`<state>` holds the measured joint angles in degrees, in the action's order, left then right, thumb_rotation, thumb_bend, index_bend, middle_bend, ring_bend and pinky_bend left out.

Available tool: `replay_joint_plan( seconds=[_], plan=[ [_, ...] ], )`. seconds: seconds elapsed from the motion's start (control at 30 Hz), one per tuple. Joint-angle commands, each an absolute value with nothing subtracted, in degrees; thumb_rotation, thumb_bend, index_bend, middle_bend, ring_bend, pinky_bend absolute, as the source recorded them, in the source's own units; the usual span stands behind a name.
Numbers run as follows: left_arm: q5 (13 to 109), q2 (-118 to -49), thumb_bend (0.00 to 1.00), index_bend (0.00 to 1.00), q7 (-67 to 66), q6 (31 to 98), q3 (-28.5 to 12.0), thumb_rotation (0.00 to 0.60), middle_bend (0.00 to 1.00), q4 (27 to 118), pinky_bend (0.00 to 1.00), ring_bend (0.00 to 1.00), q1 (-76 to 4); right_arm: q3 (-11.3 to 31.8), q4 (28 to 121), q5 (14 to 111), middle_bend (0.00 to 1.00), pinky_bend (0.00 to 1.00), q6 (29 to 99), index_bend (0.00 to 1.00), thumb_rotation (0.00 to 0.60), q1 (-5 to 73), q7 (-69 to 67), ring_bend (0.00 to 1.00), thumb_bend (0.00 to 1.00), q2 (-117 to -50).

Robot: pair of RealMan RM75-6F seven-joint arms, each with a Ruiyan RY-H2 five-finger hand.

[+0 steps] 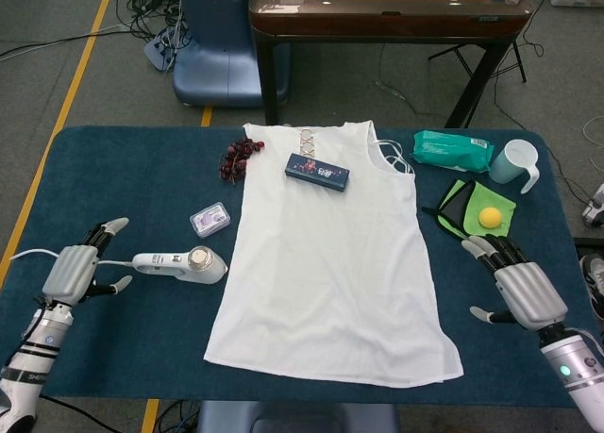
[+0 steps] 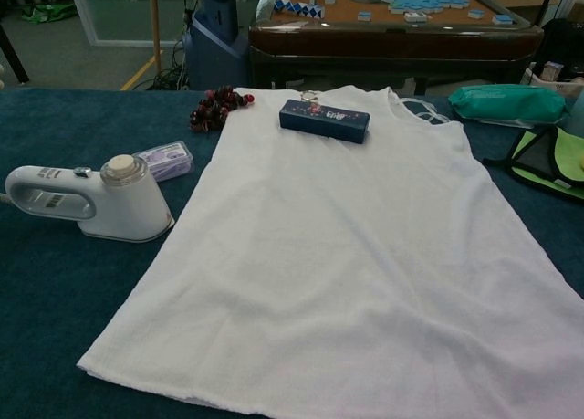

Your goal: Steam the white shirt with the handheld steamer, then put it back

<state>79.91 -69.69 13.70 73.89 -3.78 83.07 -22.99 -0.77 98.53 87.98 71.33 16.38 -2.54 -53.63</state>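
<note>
Our left hand (image 1: 71,271) has fingers spread, holding nothing, apart from the steamer (image 1: 181,262), which sits beside the shirt (image 1: 330,254). Our right hand (image 1: 522,289) is likewise spread, right of the shirt.
</note>
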Motion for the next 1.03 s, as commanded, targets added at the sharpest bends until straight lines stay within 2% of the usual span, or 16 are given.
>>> replay_joint_plan(
  seconds=[0.03,0.37,0.67,1.03],
  plan=[
    [78.4,-68.4,0.18,0.09,10.3,78.3,-4.4,0.6,0.12,85.6,0.26,0.09,-19.5,-0.5,97.6,87.2,0.09,0.0,72.0,0.0,0.6,15.7,-1.7,0.0,0.07,-54.3],
    [81.1,-67.4,0.18,0.09,1.5,89.0,-1.4,0.6,0.12,91.5,0.26,0.09,-11.0,-0.2,96.2,88.8,0.09,0.0,78.2,0.0,0.6,12.3,0.3,0.0,0.08,-55.3],
    [84.6,-69.5,0.18,0.09,-4.2,94.7,0.8,0.6,0.12,92.1,0.26,0.09,-6.0,-0.8,95.3,92.8,0.09,0.0,81.4,0.0,0.6,10.9,1.4,0.0,0.08,-56.9],
    [85.5,-70.5,0.18,0.09,-6.7,94.2,0.5,0.6,0.12,92.4,0.25,0.09,-4.5,-0.6,95.7,92.5,0.09,0.0,83.0,0.0,0.6,9.2,4.9,0.0,0.08,-57.9]
  ],
)
